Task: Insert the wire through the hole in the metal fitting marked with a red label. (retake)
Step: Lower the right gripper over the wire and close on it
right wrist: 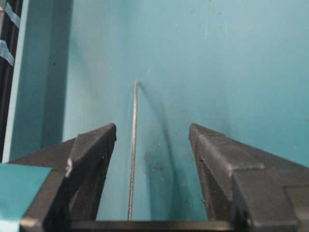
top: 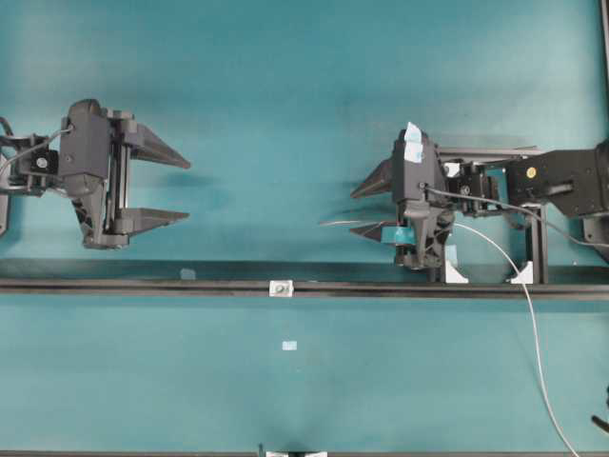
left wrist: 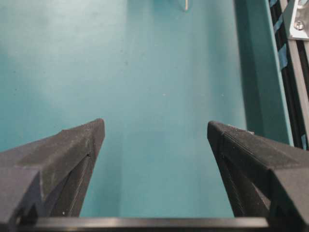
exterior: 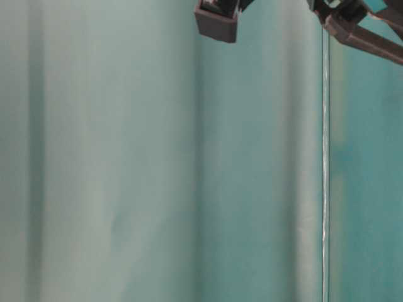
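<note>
The metal fitting [top: 281, 288] is a tiny silvery square on the black rail, and its hole shows only as a dark spot. No red label is visible. The wire [top: 529, 314] curves from the bottom right up into my right gripper [top: 354, 211]. In the right wrist view the wire [right wrist: 133, 145] runs straight out between the open fingers of that gripper [right wrist: 152, 128], close to the left finger and not pinched. Far to the left, my left gripper [top: 183, 188] stands open and empty [left wrist: 155, 124], facing the wire's tip [left wrist: 186, 5]. A silvery piece [left wrist: 298, 21], probably the fitting, sits at that view's top right.
A long black rail [top: 143, 284] crosses the teal table below both grippers. Two white brackets [top: 455, 274] stand on it under the right arm. A small pale tag [top: 289, 346] lies in front of the rail. Dark arm parts [exterior: 217, 19] hang at the top of the table-level view.
</note>
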Available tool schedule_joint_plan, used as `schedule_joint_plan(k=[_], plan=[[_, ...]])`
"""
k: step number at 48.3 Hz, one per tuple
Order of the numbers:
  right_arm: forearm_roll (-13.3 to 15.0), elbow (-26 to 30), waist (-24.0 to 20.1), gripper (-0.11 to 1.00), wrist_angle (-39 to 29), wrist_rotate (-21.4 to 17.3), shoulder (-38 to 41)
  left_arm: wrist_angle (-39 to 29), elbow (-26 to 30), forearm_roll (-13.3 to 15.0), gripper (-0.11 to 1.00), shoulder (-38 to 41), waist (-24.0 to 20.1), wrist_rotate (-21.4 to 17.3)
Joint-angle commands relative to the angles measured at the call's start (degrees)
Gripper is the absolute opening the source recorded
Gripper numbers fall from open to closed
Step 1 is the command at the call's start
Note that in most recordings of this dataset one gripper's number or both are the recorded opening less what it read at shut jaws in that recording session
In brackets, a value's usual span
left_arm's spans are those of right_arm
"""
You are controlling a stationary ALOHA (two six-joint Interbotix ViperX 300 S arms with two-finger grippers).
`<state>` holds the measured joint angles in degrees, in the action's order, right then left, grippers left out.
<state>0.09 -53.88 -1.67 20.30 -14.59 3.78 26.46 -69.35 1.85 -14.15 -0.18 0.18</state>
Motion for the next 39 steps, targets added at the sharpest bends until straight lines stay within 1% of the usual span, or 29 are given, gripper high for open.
schedule_joint_plan(k=[1, 33, 39], plan=[[0.09, 0.88, -0.18, 0.67, 0.26, 0.0, -0.35, 0.53, 0.88, 0.09, 0.48, -0.35, -0.09, 0.0], [0.09, 0.97, 0.09, 0.67, 0.53, 0.09, -0.26, 0.53, 0.97, 0.09, 0.47, -0.26, -0.26, 0.0], [0.09, 0.97, 0.09, 0.64, 0.62, 0.09, -0.26, 0.53, 0.97, 0.09, 0.47, -0.35, -0.26, 0.0]])
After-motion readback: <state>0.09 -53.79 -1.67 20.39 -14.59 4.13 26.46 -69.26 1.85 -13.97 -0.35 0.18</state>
